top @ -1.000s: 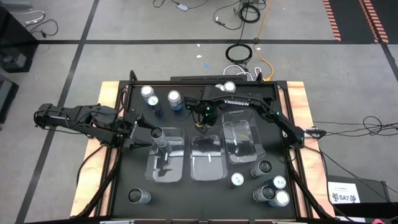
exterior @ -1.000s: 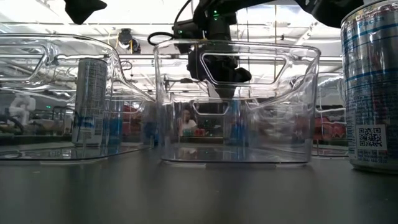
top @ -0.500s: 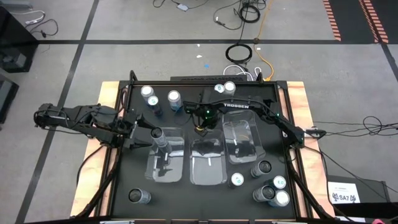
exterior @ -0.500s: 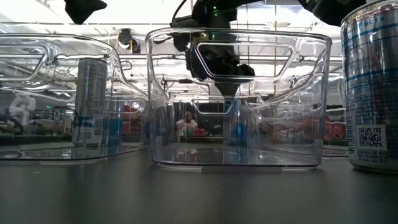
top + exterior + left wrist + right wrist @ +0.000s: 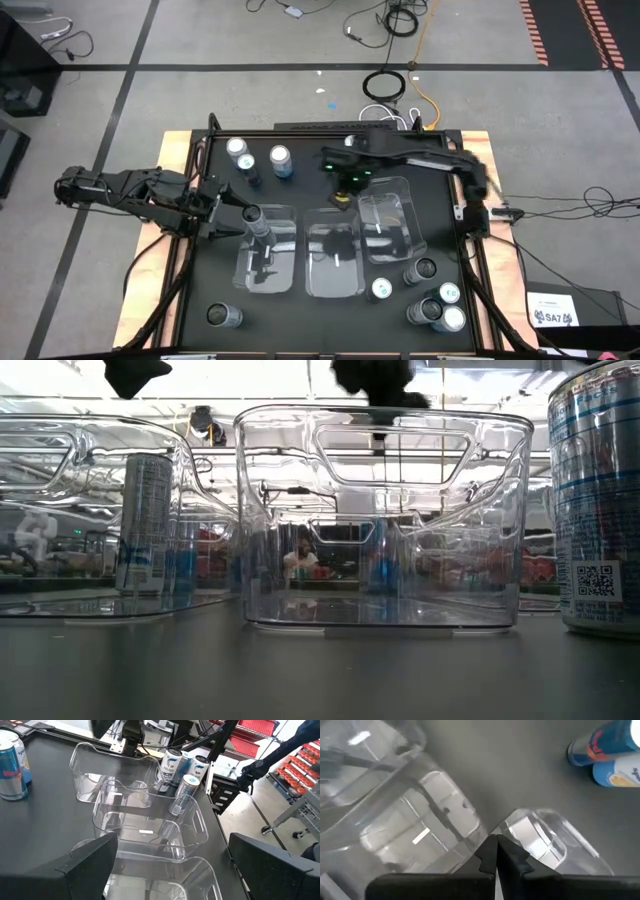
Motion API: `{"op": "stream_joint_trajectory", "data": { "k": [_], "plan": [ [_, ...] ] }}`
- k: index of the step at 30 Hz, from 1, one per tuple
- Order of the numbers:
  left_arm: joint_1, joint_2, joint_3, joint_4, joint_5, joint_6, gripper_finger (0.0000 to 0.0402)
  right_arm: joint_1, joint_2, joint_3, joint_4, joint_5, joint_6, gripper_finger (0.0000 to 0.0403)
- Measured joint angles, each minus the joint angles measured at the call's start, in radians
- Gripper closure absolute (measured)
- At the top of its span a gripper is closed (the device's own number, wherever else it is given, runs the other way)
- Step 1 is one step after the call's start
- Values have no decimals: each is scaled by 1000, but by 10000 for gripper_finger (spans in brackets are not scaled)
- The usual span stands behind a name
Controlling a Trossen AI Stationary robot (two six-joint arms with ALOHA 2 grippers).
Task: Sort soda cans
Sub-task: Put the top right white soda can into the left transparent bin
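Nearest the low camera, a blue-and-white soda can [image 5: 598, 500] is standing upright on the dark matte tabletop [image 5: 320, 670], its printed metal wall smooth and cylindrical. Behind it, the middle bin [image 5: 378, 520], a clear rigid plastic rectangle with rounded corners and a cut-out handle, is sitting empty between two matching bins.

The left bin [image 5: 264, 248] is holding one grey can [image 5: 253, 217]. The left end effector [image 5: 228, 215] is hovering just beside that can with fingers spread wide and holding nothing. This arm is keeping still.

The right end effector [image 5: 343, 195] is hanging above the far rim of the middle bin, fingers pressed together and empty.

Remaining cans are standing in groups: several near the right front corner [image 5: 437, 303], one at the left front [image 5: 222, 316], three beyond the bins at far left [image 5: 258, 157], and two at the far middle.

The next move is likely calling for the right arm to open its fingers and pull back to the right edge of the table.
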Motion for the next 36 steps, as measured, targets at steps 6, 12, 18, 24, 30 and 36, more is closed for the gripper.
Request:
{"op": "stream_joint_trajectory", "data": {
  "k": [6, 12, 18, 24, 30, 36],
  "plan": [
    [0, 0, 0, 0, 0, 0, 10, 86, -294, -361, 153, 47, 194, 403],
    [0, 0, 0, 0, 0, 1, 10, 205, -626, -707, 233, 44, 543, 403],
    [0, 0, 0, 0, -9, 1, 10, 319, -825, -763, 21, 101, 918, 403],
    [0, 1, 0, 3, -25, -5, 10, 388, -853, -764, -3, 105, 941, 403],
    [0, 1, 0, 3, -26, -5, 10, 390, -838, -764, -1, 131, 818, 403],
    [0, 1, 0, 3, -27, -6, 10, 390, -822, -764, 5, 130, 783, 403]
  ]
}}
